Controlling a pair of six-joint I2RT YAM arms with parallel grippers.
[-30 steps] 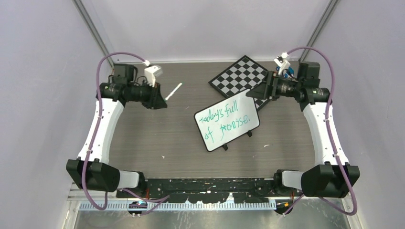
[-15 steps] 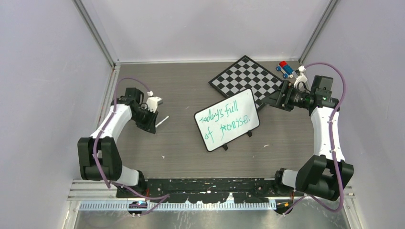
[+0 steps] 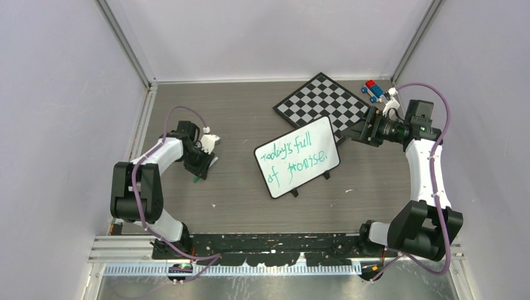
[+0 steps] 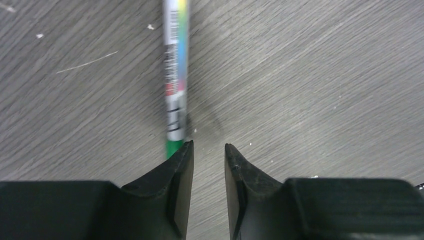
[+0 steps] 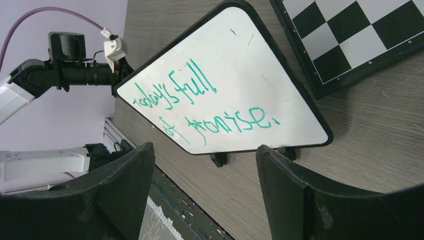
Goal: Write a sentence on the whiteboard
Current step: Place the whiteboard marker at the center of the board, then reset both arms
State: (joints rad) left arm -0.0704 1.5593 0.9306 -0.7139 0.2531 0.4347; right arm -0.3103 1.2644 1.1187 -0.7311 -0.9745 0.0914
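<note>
Sentence [image 3: 295,159]: 2 green lines are reading complete.
Whiteboard [image 3: 320,130]: is standing on its feet right of the desk [image 3: 237,187] centre, its far corner overlapping the chessboard [image 3: 322,100].
Right gripper [image 5: 205,147]: is hovering near the whiteboard's far corner, jaws wide apart and empty.
Left gripper [image 4: 208,145]: is sitting low near the desk's left edge, jaws narrowly apart and empty.
Marker [image 4: 175,90]: is lying loose, just beside 1 fingertip.
Risk: a retreating finger may be nudging the marker into a roll; a right-arm sweep may be smearing ink or tipping the whiteboard.
</note>
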